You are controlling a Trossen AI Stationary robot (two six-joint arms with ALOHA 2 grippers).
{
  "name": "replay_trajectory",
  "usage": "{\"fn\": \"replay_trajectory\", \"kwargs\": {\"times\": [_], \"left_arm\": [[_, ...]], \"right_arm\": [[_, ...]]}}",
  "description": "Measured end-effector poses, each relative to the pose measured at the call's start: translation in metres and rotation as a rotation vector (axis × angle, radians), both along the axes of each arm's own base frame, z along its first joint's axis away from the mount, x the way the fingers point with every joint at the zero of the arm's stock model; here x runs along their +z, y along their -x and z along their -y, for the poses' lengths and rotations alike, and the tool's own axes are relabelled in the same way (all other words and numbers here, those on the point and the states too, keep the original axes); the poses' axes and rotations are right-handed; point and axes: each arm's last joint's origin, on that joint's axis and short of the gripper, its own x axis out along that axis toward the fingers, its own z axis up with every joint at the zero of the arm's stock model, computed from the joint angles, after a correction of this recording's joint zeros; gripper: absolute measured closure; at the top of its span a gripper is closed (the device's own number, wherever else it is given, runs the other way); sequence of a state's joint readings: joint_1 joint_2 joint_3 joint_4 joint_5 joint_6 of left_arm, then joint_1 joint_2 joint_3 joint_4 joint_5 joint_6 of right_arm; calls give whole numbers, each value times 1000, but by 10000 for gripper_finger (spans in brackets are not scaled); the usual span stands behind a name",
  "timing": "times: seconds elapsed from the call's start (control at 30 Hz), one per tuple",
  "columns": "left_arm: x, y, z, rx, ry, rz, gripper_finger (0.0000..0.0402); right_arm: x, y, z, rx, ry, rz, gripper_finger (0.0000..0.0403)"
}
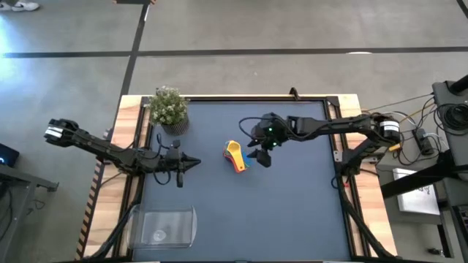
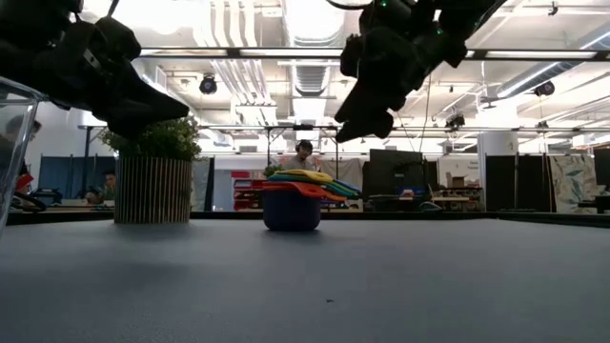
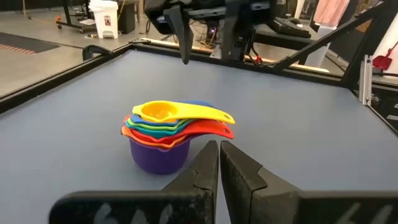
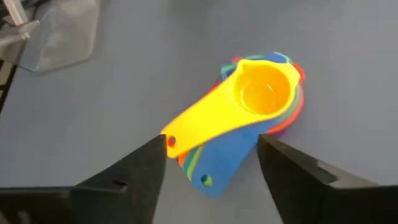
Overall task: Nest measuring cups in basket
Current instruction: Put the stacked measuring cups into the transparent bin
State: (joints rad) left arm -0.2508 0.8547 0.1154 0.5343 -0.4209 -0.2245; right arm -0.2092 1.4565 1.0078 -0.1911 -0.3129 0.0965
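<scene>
I see the nested stack of coloured plastic measuring cups [image 1: 235,155], yellow on top, mid-worktop. My right claw [image 4: 211,163] hangs over it, fingers spread, gripping nothing. My left claw [image 1: 191,162] is pinched closed, left of them. The clear plastic basket [image 1: 165,226] sits near-left, well apart.

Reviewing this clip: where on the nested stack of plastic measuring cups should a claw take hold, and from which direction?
Probably across the fanned handles from above: they jut out flat beside the nested stack of plastic measuring cups, and the open right claw is still above them.
</scene>
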Motion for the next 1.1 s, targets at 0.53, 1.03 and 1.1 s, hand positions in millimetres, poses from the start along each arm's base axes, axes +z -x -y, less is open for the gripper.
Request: {"fn": "replay_trajectory", "kwargs": {"times": [0.53,1.03,1.1], "left_arm": [[-1,0,0,9,-3,-10,402],[-2,0,0,10,0,-11,402],[-2,0,0,10,0,-11,402]], "right_arm": [[-16,-30,3,-51,-81,-66,17],[-22,-63,1,-28,-113,-328,17],[-17,-66,2,-21,-104,-321,17]]}}
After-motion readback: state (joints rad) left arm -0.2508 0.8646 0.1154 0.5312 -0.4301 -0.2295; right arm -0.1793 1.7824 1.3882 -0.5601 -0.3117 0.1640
